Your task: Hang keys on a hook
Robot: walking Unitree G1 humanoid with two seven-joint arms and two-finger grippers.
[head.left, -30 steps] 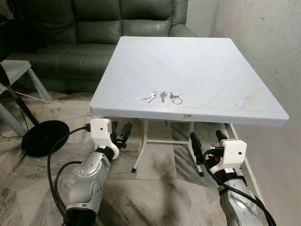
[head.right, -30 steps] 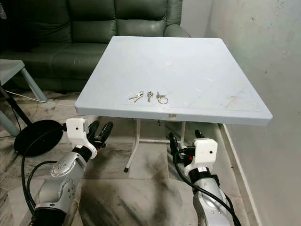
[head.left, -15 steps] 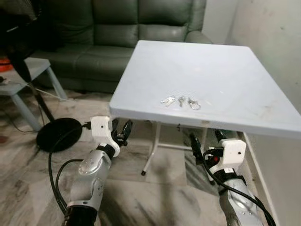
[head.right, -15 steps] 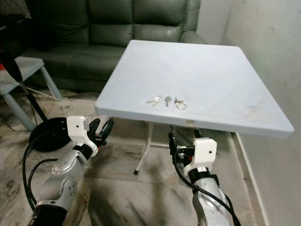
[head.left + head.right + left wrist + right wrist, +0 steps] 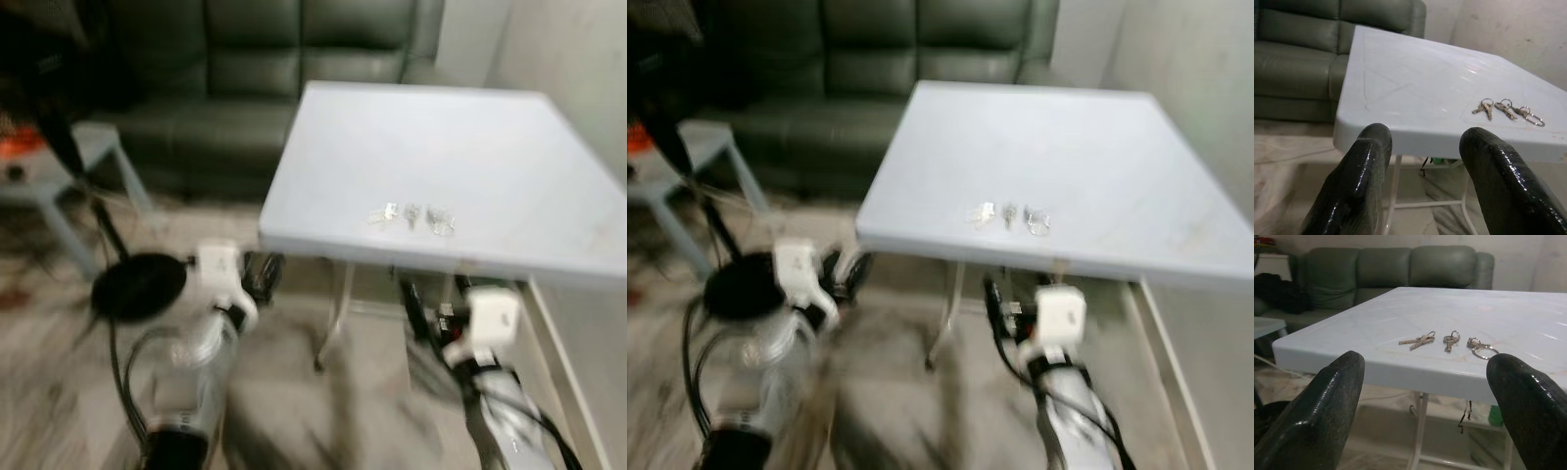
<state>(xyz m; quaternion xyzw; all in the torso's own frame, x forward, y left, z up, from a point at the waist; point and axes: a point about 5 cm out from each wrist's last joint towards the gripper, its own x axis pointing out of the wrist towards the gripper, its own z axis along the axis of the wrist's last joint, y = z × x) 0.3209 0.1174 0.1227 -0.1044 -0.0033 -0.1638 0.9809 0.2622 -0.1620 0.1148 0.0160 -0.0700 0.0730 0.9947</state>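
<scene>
Three small bunches of silver keys (image 5: 1418,340) (image 5: 1450,339) (image 5: 1480,349) lie in a row near the front edge of a pale blue square table (image 5: 441,127); the head views are blurred, and there the keys (image 5: 411,214) show as small glints. Both arms are in front of the table, the grippers a little higher than its top. My left gripper (image 5: 1422,137) is open and empty, left of the keys. My right gripper (image 5: 1425,363) is open and empty too, a little higher than the table edge and facing the keys. No hook can be made out.
A dark green sofa (image 5: 245,59) stands behind the table. To the left are a black round stand base (image 5: 137,289) on the marble floor and a small grey side table (image 5: 59,166). A pale wall (image 5: 578,59) runs along the right side.
The whole picture has shifted to the right and blurred, so the camera is moving. Keys lie as before and both grippers stay open in front of the table edge.
</scene>
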